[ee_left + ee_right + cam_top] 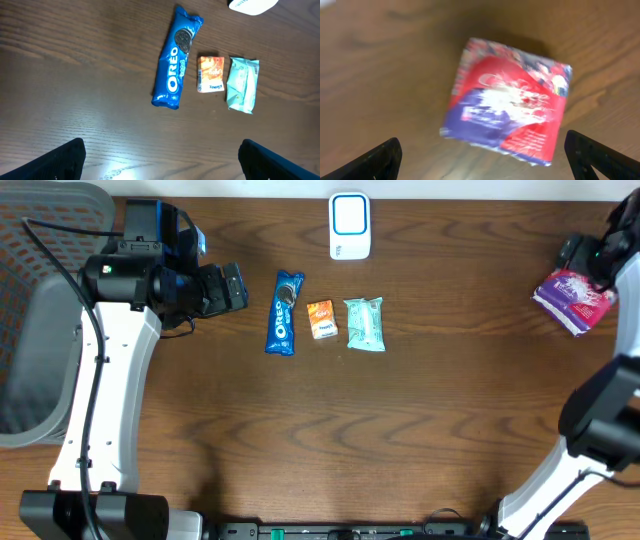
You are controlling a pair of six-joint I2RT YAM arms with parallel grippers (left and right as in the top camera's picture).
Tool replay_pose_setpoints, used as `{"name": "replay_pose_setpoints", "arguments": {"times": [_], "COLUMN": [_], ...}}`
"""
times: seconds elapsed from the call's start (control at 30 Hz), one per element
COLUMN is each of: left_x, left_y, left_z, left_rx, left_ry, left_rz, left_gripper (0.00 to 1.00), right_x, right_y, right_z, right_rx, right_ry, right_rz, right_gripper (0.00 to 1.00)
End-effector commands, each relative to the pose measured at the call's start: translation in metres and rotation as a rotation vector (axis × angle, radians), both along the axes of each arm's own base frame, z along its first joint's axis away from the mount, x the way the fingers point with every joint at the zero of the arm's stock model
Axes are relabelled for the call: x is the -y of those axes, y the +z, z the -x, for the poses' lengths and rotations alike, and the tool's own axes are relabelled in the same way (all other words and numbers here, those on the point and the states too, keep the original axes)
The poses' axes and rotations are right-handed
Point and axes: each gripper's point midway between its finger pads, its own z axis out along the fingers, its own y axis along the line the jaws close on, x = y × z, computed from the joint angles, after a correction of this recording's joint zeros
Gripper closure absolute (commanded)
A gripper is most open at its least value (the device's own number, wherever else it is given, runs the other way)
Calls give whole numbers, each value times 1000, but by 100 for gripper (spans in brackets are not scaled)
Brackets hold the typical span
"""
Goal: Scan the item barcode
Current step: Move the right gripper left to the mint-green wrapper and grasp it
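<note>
Oreo pack [285, 313] lay on the surface to the right of the open left tool [238, 287], long axis crosswise to its reach, well apart from the open right tool [485, 162] above a purple packet [573, 298].

Items I cannot fully make out:
1. Purple-red packet [507, 107], right wrist view: smeared by blur, print unreadable.
2. White scanner [252, 5], left wrist view: cut by the top edge, only one end shows.
3. Left pincer [160, 167], right pincer [480, 160]: I see only dark fingertips at the bottom corners.
4. Orange packet [321, 318], overhead: lettering too small.
5. Right arm [600, 420], overhead: cut by the right edge.
</note>
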Motion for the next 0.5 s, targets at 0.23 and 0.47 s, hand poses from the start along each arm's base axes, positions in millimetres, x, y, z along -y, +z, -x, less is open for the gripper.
{"name": "replay_pose_setpoints", "arguments": {"times": [0.23,0.47], "left_x": [-2,-2], "left_y": [-2,-2], "left_z": [0,0], "left_rx": [-2,-2], "left_ry": [-5,-5], "left_rz": [-14,-14], "left_gripper": [2,2], "right_x": [-207,-304], "right_y": [61,-17], "right_z": [6,39], "right_rx": [156,-63], "right_ry": [652,791], "right_rz": [-517,-610], "right_gripper": [17,21]}}
